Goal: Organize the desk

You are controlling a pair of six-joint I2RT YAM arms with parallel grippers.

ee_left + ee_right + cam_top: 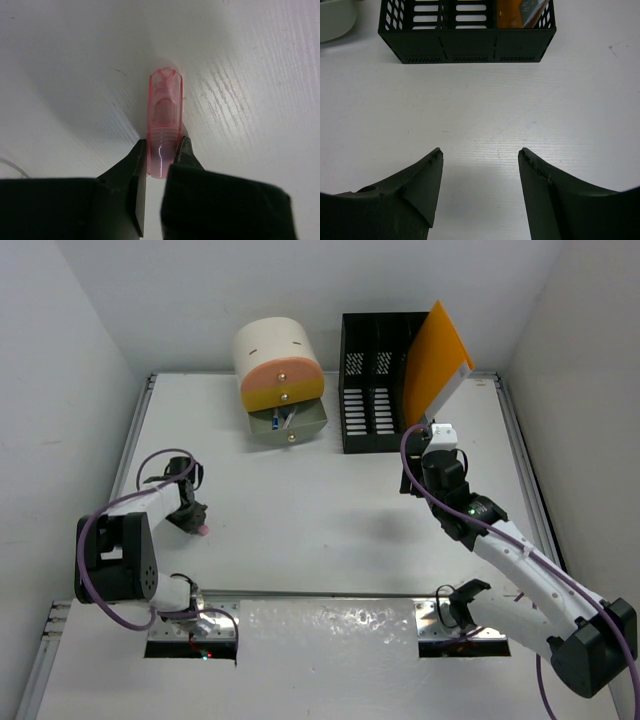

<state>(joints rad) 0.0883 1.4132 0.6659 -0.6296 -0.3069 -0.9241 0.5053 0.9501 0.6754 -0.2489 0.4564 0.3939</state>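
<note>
Spanning the floor between white walls (300, 280), the desk (320, 500) carries a foil strip (330, 625) along its near edge. The left gripper (161, 150) pinches a pink cap (163, 120). The right gripper (479, 155) gapes wide facing the rack (467, 30), with a drawer unit (278, 380) beside it.
</note>
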